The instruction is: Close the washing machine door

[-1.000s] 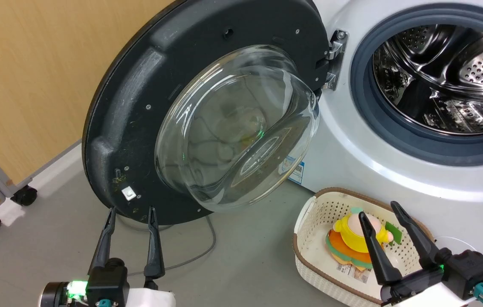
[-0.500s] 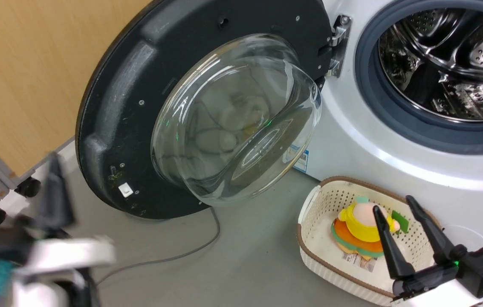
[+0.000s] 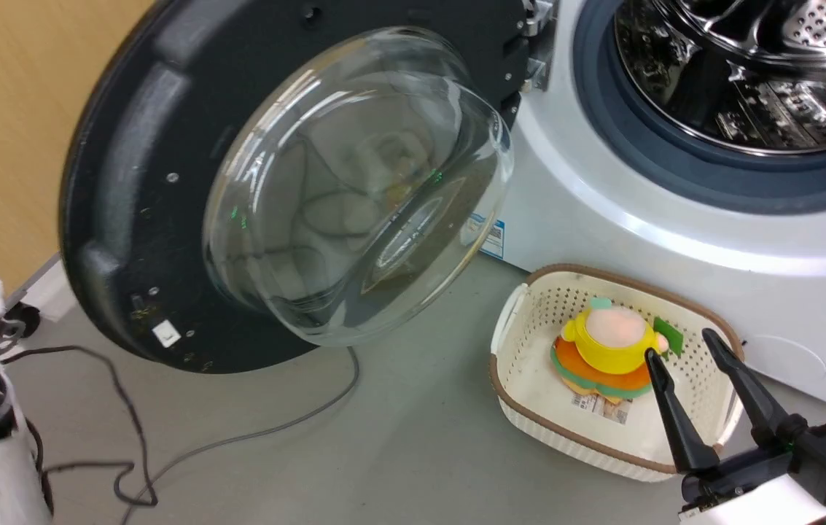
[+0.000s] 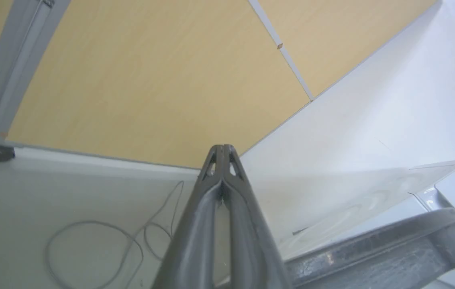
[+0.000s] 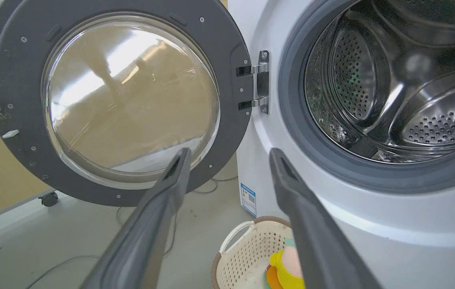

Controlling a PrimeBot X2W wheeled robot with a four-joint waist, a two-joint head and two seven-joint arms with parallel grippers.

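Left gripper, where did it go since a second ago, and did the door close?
The left gripper swung off to the robot's left, away from the lower rim of the washing machine door, and its fingers shut together. The head camera shifted as well. The door stays wide open, and the right gripper still hovers open near the basket.

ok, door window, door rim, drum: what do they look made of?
Bulging clear door window: probably glass, glossy, transparent with reflections. Round black door rim: likely moulded plastic, matt, scuffed. Perforated silver drum: looks like stainless steel, mirror-bright with punched holes.
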